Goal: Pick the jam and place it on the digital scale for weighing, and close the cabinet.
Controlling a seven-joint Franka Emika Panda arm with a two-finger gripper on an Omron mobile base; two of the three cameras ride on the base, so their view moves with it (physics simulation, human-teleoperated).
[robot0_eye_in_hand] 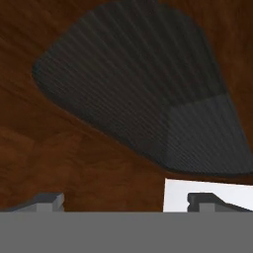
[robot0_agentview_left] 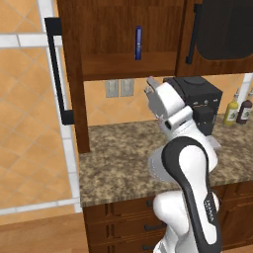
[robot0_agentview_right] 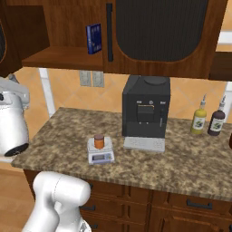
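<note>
A black coffee machine (robot0_agentview_right: 146, 110) is set just beside the digital scale (robot0_agentview_right: 100, 152), on which the squat orange-brown jam (robot0_agentview_right: 99, 141) is placed. The cabinet (robot0_agentview_left: 74, 74) door is swung open. The gripper (robot0_eye_in_hand: 126, 201) fingers are spread apart.

No legible text anywhere.
Small dark lettering on the arm (robot0_agentview_left: 210, 205) at lower right of the left base view is too small to read; bottle labels (robot0_agentview_right: 198, 123) and the blue box (robot0_agentview_right: 94, 38) show blurred marks only.
</note>
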